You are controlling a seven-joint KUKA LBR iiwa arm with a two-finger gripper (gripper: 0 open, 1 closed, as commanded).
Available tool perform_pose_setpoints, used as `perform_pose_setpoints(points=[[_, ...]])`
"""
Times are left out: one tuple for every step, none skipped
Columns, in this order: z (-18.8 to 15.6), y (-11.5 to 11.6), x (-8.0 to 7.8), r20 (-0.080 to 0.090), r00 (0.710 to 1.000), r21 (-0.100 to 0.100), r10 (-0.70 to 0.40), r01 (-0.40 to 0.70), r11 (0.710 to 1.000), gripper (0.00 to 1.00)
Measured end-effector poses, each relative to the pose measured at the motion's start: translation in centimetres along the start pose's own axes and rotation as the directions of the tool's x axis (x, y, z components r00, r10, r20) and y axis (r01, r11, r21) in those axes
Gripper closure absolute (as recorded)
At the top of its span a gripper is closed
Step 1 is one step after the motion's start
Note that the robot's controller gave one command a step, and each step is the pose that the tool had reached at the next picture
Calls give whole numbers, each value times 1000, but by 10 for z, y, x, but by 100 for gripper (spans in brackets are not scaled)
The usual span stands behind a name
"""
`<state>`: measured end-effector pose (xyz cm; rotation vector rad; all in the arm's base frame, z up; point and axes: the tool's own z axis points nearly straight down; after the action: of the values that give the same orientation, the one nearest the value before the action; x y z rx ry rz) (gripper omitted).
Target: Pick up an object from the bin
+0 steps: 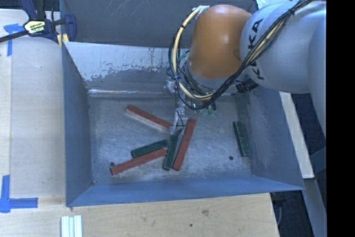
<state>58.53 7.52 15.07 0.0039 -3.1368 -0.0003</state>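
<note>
Near the middle of the bin (75, 136), a red-brown stick (186, 140) lies touching a dark green stick (171, 154). The claw (178, 122) hangs over their far ends; whether it is apart or together cannot be told. A grip there may catch both sticks or let one slip.

- The grey metal bin (75, 119) has sloping walls and a flat, speckled floor
- A pale red stick (148, 118) lies on the floor left of centre, slanting down to the right
- A long red stick (186, 139) lies near the centre, tilted, its upper end to the right
- A dark green stick (171, 154) lies alongside it on its left, touching
- A short green stick (148, 149) lies left of that pair, its right end meeting them
- A lower red stick (137, 163) lies just below it, nearest the front wall
- A lone green stick (241, 138) lies well apart, near the foot of the right wall
</note>
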Motion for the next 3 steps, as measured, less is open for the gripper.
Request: perform_pose_setpoints(points=[[84, 20, -32, 4, 993, -1, 122, -122, 993, 0], [50, 45, 8, 6, 909, -4, 417, -417, 909, 0], [45, 23, -2, 8, 755, -5, 656, -656, 755, 0]])
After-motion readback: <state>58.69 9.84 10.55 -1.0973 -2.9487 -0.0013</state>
